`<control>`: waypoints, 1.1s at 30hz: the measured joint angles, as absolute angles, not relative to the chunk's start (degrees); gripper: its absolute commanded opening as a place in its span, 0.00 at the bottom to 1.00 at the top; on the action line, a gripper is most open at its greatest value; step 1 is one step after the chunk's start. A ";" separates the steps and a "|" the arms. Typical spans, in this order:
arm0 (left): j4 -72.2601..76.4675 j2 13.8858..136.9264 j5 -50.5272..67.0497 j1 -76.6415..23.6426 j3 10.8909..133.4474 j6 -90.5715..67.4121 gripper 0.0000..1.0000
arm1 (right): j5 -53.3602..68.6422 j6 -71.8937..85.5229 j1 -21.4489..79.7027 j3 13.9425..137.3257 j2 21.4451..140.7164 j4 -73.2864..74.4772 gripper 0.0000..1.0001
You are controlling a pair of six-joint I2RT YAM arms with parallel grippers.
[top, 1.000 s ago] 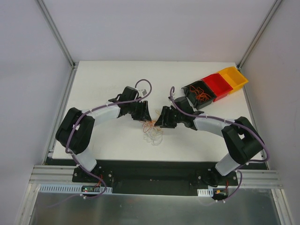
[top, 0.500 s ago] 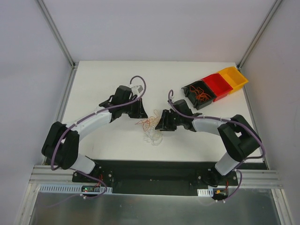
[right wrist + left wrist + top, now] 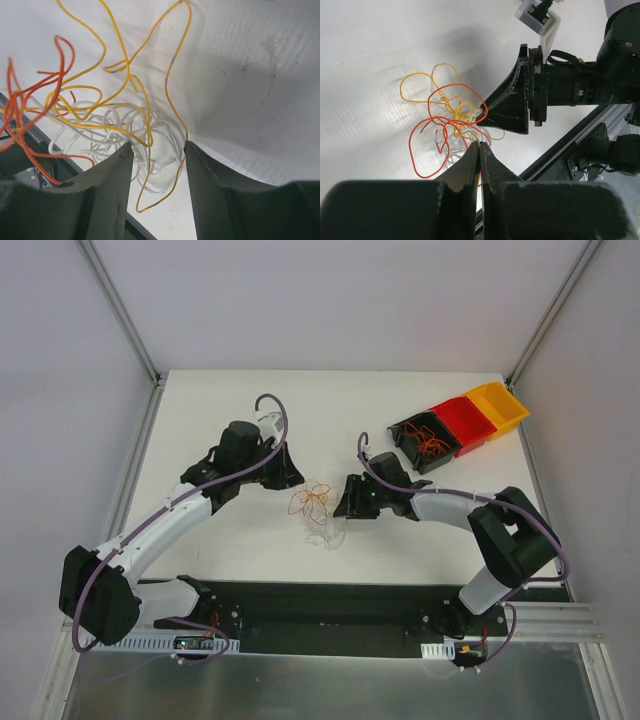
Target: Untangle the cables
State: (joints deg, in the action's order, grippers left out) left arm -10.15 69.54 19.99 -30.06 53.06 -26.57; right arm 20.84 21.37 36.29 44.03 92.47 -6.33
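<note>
The cables (image 3: pixel 317 506) are a small tangle of orange, yellow and white strands on the white table, between my two grippers. In the left wrist view the tangle (image 3: pixel 451 121) lies just beyond my left gripper (image 3: pixel 480 145), which is shut on a yellow strand at its tips. My left gripper (image 3: pixel 296 483) is at the tangle's upper left. My right gripper (image 3: pixel 339 507) is at its right edge. In the right wrist view my right gripper (image 3: pixel 156 148) is open, with white and yellow strands (image 3: pixel 131 131) lying between its fingers on the table.
A black bin (image 3: pixel 408 436) holding orange wires, a red bin (image 3: pixel 465 423) and a yellow bin (image 3: pixel 502 406) stand in a row at the back right. The table's near edge and black rail (image 3: pixel 320 598) run just in front of the tangle.
My left arm has moved up. My right gripper has stayed at the tangle's right side.
</note>
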 measured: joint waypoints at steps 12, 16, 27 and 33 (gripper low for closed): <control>-16.73 59.90 17.74 -30.06 59.70 -26.44 0.00 | 20.25 20.05 37.47 45.23 95.00 -6.87 0.00; -18.59 58.67 16.49 -30.06 62.76 -26.13 0.00 | 17.78 18.85 37.58 45.32 94.98 -4.91 0.00; -24.08 57.39 17.50 -30.06 87.15 -23.27 0.00 | 6.57 16.14 37.71 45.34 92.23 1.52 0.00; -23.86 53.69 12.53 -30.06 87.88 -21.28 0.00 | 3.97 14.50 37.71 45.34 87.68 5.91 0.00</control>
